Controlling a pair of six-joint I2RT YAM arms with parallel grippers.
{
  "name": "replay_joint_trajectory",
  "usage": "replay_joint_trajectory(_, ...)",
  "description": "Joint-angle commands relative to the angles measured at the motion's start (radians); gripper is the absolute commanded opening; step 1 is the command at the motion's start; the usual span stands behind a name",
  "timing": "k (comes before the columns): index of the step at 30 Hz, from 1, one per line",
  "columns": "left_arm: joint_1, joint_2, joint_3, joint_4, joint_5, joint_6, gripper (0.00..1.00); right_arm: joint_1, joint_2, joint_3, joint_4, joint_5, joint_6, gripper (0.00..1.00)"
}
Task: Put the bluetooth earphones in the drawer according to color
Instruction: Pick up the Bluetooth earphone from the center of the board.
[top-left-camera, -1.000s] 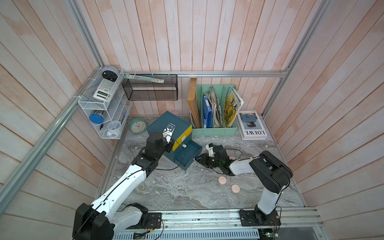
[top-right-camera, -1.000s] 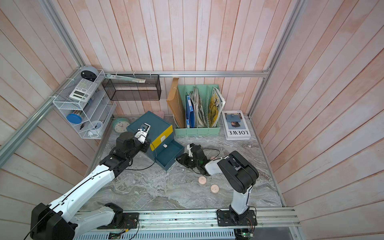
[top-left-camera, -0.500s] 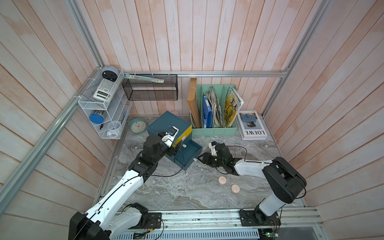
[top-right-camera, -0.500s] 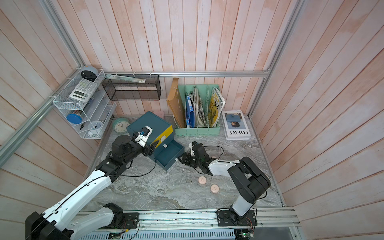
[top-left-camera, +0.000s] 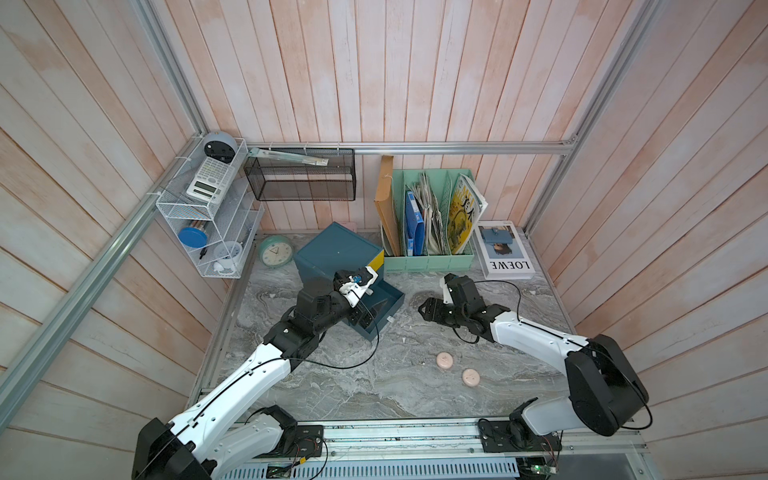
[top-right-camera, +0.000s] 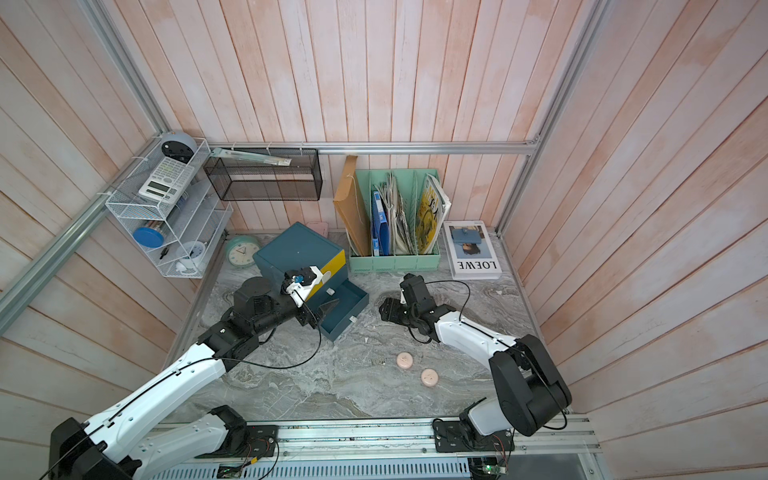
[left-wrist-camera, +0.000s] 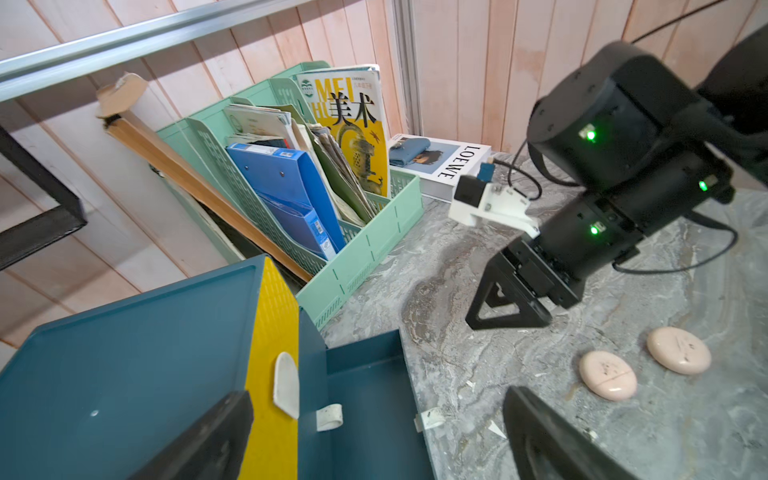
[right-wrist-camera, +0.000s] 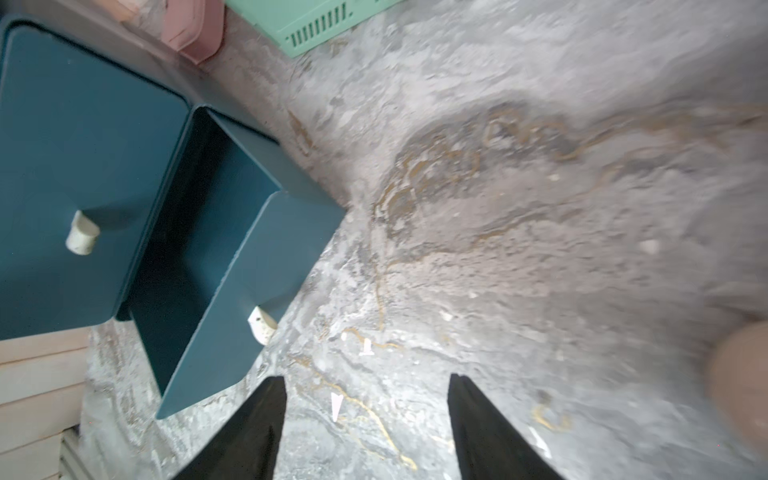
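Where the drawer chest (top-left-camera: 336, 251) is sitting: on the marble table (top-left-camera: 332, 386), yellow front uppermost, with its bottom drawer (top-left-camera: 384, 301) standing pulled out.
Left gripper (top-left-camera: 368, 314): hanging over the pulled-out bottom drawer; in both top views one dark finger (top-right-camera: 330, 307) is showing above the tray.
Left claw state: fingers (left-wrist-camera: 552, 440) spreading wide, nothing lying between them.
Right gripper (top-left-camera: 430, 311): hovering low over the marble near the bottom drawer, off the side facing away from the left arm, not touching it.
Right claw state: fingers (right-wrist-camera: 249, 428) standing apart over bare marble, gripping nothing.
Nearer pink case (top-left-camera: 444, 360): lying flat on the table, well apart from the drawer chest, on the side its fronts are facing.
Farther pink case (top-left-camera: 471, 377): lying just beside the nearer one, a little further out from the drawer chest.
Cases against the claws: both are lying outside either claw, touching neither, closer to the right gripper than to the left, and further from the drawer chest than the right gripper is.
Right wrist view: a blurred pinkish shape (right-wrist-camera: 744, 382) is showing at the frame edge; I cannot tell what it is.
File rack (top-left-camera: 428, 262): standing just beside the drawer chest.
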Motion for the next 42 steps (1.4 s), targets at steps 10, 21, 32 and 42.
replay_joint_trajectory(10, -0.108, 0.077, 0.019, -0.056, 0.041, 0.022, 1.0, -0.126, -0.011, 0.101, -0.415, 0.231, -0.128, 0.76)
replay_joint_trajectory(21, -0.183, 0.122, 0.015, -0.095, 0.007, 0.072, 1.0, -0.198, 0.12, 0.166, -0.447, 0.195, -0.19, 0.8)
replay_joint_trajectory(32, -0.202, 0.169, 0.042, -0.144, -0.023, 0.086, 1.0, -0.233, 0.207, 0.177, -0.394, 0.156, -0.192, 0.78)
replay_joint_trajectory(42, -0.216, 0.17, 0.049, -0.153, -0.041, 0.092, 1.0, -0.241, 0.297, 0.217, -0.405, 0.159, -0.197, 0.71)
